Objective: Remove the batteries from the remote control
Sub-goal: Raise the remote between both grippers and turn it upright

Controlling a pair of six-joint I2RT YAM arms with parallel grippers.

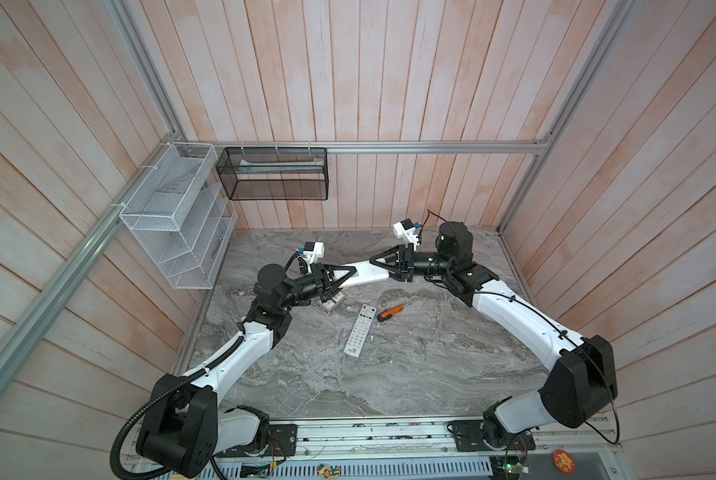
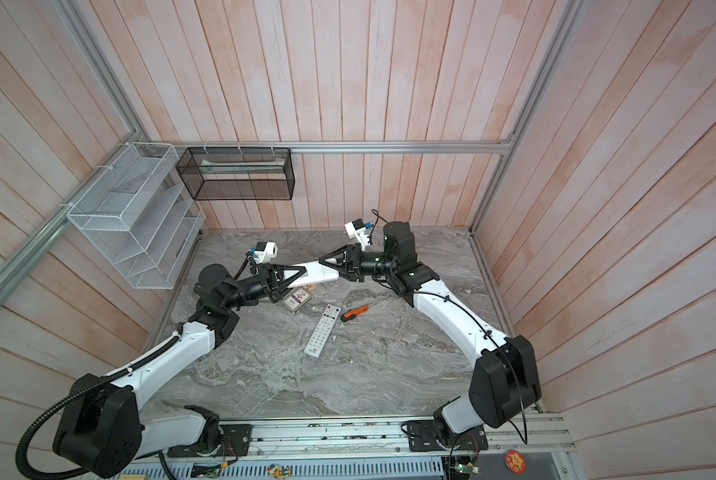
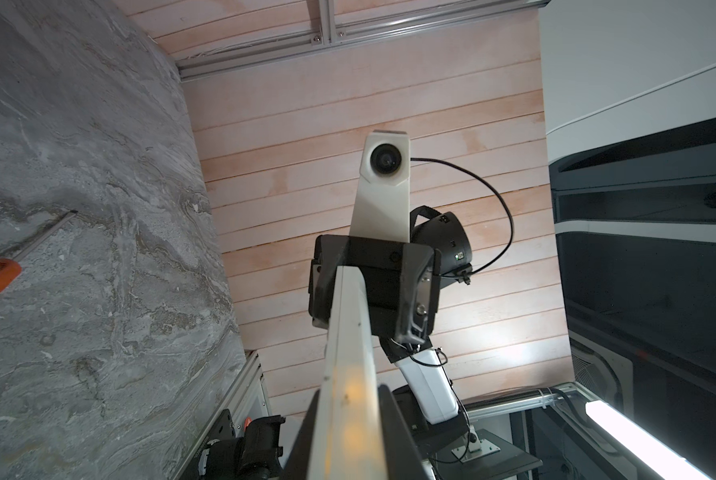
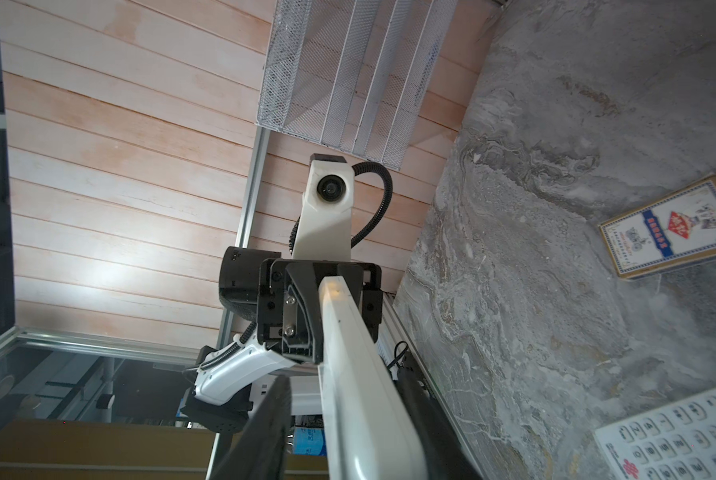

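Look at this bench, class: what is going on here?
A white remote hangs in the air between two robot arms, above the marble table. The left claw is shut on one end. The right claw sits at the other end with its jaws slightly apart. A second remote lies buttons-up on the table beside an orange-handled screwdriver. No batteries are in sight yet.

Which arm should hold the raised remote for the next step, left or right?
Left, likely. The left gripper pinches the raised remote tightly. The right gripper shows a gap beside one finger in its wrist view, so it looks freer to work.
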